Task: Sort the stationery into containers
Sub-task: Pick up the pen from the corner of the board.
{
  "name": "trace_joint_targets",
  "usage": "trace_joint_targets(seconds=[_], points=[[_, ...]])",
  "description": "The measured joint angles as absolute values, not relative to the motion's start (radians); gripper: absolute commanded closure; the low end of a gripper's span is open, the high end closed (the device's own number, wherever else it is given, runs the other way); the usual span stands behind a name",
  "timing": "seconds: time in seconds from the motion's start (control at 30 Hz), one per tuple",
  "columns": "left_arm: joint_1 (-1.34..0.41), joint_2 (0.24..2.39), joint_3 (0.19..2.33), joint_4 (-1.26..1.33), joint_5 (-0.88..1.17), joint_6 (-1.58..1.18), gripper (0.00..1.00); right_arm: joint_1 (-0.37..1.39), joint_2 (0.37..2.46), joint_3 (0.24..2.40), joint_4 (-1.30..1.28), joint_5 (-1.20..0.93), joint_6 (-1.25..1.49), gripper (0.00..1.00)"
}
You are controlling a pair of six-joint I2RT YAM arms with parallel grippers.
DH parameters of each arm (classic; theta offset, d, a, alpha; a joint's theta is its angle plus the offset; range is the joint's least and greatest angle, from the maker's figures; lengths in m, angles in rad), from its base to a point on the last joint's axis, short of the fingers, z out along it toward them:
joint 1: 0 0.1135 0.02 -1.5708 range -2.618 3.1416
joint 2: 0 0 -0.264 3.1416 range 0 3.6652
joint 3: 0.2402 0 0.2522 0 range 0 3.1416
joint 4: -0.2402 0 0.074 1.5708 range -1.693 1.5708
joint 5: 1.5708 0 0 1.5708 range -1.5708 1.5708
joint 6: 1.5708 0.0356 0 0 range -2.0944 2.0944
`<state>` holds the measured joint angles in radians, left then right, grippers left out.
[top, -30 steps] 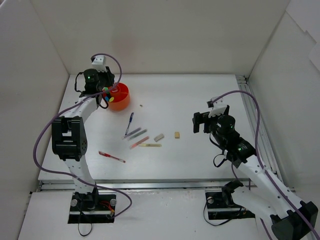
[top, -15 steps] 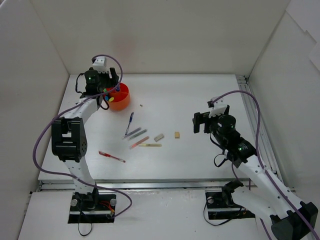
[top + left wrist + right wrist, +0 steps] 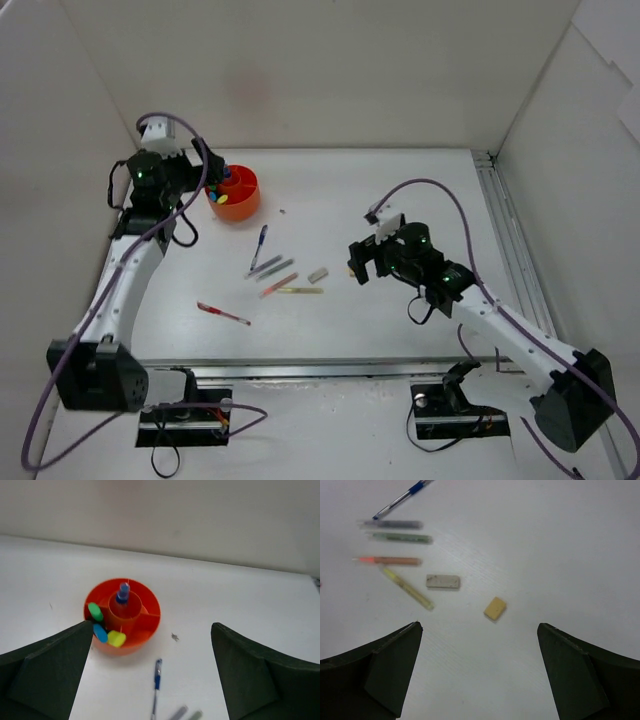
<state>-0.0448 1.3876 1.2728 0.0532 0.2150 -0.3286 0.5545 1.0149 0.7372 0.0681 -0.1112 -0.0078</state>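
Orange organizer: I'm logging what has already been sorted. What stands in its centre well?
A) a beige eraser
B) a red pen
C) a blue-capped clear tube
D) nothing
C: the left wrist view shows a blue-capped tube standing upright in the centre well of the orange organizer, while the yellow-capped highlighter sits in the outer ring.

left gripper (image 3: 152, 627), right gripper (image 3: 480, 626) spread, seemingly aloft
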Motion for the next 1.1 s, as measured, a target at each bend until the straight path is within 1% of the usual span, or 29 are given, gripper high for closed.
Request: trace_joint_targets(seconds=[0.3,0.47,0.6,0.77,0.93,1.1], points=[[-0.074,0.793,0.868,-0.364,0.065,-0.615,0.0,0.838,1.485,0.938,0.178,-0.294,-0.073,0.02],[-0.078,0.58,0.801,-0.563,-0.048,-0.715,0.0,0.985,1.694,1.083,0.218,-0.311,-0.112,0.02],[-0.078,0.462,0.8,-0.658,-0.11,-0.768,0.0,1.042,1.732,1.089,0.233,-0.289,-0.108,0.02],[-0.078,0.458,0.728,-0.689,-0.099,-0.806,0.0,1.027,1.732,1.077,0.227,-0.202,-0.097,0.02],[-0.078,0.54,0.652,-0.706,-0.054,-0.827,0.0,0.995,1.731,1.021,0.219,-0.152,-0.06,0.02],[-0.078,0.628,0.588,-0.687,-0.033,-0.889,0.0,0.933,1.688,0.913,0.219,-0.09,0.014,0.02]])
